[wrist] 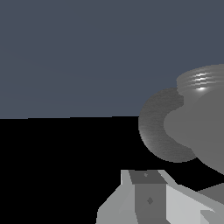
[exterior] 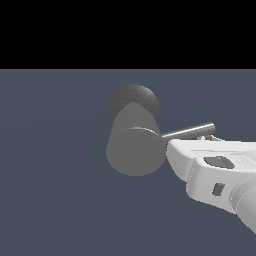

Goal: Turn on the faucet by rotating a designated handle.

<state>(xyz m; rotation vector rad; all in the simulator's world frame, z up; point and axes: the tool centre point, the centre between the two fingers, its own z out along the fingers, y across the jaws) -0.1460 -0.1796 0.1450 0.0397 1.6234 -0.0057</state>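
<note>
Only exterior shows handle [exterior: 189,132] | wrist: faucet [wrist: 192,131], fingers [wrist: 148,192]

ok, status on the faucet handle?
Gripper beside handle, close under it; jaws hidden, contact unclear. Faucet body just alongside. Nothing visible in the way.

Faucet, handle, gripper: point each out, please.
faucet [exterior: 135,152], exterior view, flat round end.
handle [exterior: 192,131], exterior view, middle of the thin rod.
gripper [exterior: 175,146], exterior view, white tip beside the rod.

Pincer [exterior: 176,146] fingertips unclear behind faucet [exterior: 134,150]
</note>
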